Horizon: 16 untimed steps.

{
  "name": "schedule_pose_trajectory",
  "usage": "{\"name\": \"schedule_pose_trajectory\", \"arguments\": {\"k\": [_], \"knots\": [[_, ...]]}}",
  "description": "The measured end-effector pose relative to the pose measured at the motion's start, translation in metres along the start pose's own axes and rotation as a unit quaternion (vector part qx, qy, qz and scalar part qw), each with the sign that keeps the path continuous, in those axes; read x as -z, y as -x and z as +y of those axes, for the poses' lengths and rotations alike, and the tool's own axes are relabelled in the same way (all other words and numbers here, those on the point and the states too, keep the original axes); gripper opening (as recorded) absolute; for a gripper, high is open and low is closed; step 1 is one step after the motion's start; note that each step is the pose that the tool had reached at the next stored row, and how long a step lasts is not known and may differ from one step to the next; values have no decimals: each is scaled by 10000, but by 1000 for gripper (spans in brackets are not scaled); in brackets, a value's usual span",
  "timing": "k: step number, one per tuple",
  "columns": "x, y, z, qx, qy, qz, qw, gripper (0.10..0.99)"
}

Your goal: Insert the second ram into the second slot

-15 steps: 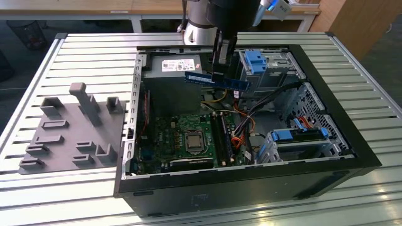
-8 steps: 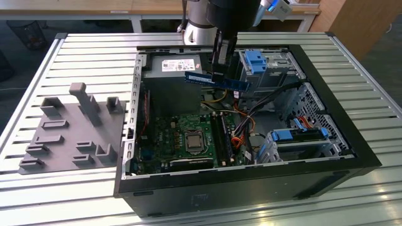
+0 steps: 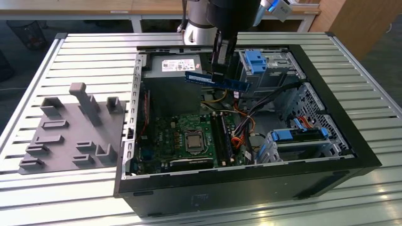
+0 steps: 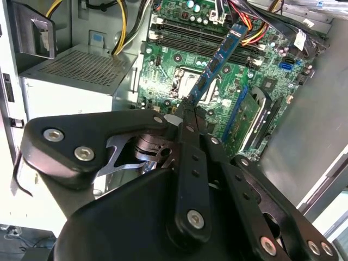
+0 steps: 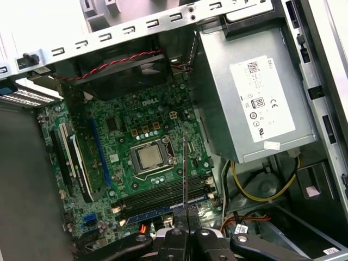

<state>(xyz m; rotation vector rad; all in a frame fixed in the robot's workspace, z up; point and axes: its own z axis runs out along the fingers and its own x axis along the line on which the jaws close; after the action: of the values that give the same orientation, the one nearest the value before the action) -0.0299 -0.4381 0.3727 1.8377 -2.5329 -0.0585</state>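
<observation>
My claw (image 4: 187,109) sits closest to the lens in both wrist views, its black links spreading out from two fingers pinched tight on the second ram (image 4: 220,54). I grip the blue stick near its middle. In the second wrist view it runs away from my fingertips over the motherboard (image 4: 179,65), and in the first wrist view I see it edge-on as a thin line (image 5: 185,174) rising from my claw (image 5: 186,225).

In the exterior view my claw (image 3: 219,75) hangs above the open computer case (image 3: 251,169), with the second ram (image 3: 236,84) held roughly level in the air. It is well above the motherboard (image 3: 182,136) and touches nothing on it.

The memory slots (image 3: 220,136) lie along the board's edge beside the processor socket (image 3: 191,140), apart from the stick. The silver power supply (image 3: 172,66) stands at the motherboard's far end, just beside the stick. A grey fixture tray (image 3: 69,132) rests on the slatted table (image 3: 82,52), outside the case and well apart from the motherboard, toward the exterior view's left.
</observation>
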Motion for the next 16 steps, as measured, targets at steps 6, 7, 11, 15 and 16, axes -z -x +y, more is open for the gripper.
{"name": "schedule_pose_trajectory", "arguments": {"k": [6,7,11,15,16], "knots": [[-1,0,0,-36,-1,0,10000,114],[-1,0,0,-42,-1,-1,10000,114],[-1,-1,0,-60,-1,-1,10000,114],[-2,-1,0,-81,-1,-3,10000,114],[-2,-1,0,-86,-2,-3,10000,114]]}}
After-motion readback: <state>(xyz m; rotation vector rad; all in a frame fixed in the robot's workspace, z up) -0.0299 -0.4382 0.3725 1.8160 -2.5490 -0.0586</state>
